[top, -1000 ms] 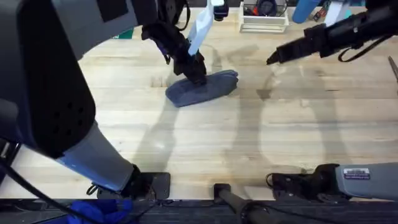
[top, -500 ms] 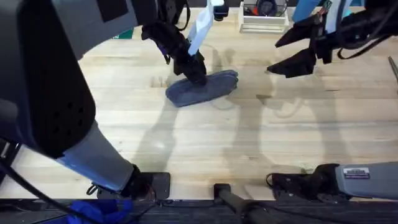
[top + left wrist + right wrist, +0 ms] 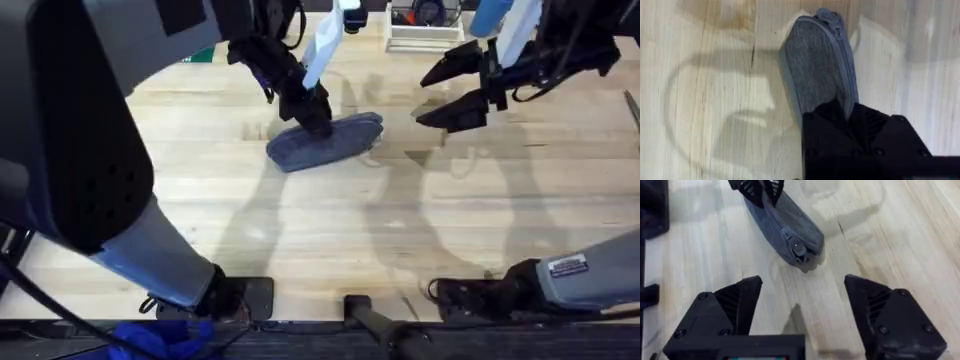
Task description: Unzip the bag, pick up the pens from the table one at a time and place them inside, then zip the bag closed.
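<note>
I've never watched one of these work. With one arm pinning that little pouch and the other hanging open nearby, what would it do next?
Probably the right gripper, its jaws spread wide, eases forward to the small metal pull at the near end of the pouch and closes on it. The left gripper already pins the middle, and the zipper looks shut.

My fingers (image 3: 802, 317) are spread wide above the table (image 3: 880, 240); ahead lies the bag (image 3: 785, 222), metal pull (image 3: 798, 247) facing me, its middle pinched by the left gripper (image 3: 760, 190)
</note>
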Controlling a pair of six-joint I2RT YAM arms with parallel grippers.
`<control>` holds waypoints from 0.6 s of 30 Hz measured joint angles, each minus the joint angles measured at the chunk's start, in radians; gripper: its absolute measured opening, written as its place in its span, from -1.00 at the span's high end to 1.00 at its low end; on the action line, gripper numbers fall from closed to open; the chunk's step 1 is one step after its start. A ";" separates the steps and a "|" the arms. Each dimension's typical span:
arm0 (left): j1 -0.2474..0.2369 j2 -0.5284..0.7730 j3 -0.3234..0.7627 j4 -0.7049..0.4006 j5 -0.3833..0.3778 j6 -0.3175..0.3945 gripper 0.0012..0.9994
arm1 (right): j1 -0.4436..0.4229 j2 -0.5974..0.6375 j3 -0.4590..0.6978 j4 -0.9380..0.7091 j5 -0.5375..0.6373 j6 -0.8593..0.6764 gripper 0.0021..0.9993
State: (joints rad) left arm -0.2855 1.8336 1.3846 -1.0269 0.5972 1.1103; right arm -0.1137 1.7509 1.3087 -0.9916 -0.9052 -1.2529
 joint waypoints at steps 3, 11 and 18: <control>0.000 0.000 0.000 0.000 0.000 0.000 0.92 | 0.005 0.015 0.000 -0.001 -0.007 -0.013 -0.99; 0.000 0.000 0.000 0.000 0.000 0.000 0.92 | 0.059 0.040 0.000 -0.025 -0.051 0.063 -0.99; 0.000 0.000 0.000 0.001 0.000 0.000 0.92 | 0.107 0.040 0.000 -0.027 -0.052 0.223 -0.99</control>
State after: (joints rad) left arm -0.2855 1.8336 1.3846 -1.0264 0.5972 1.1103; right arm -0.0063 1.7912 1.3087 -1.0191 -0.9573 -1.0300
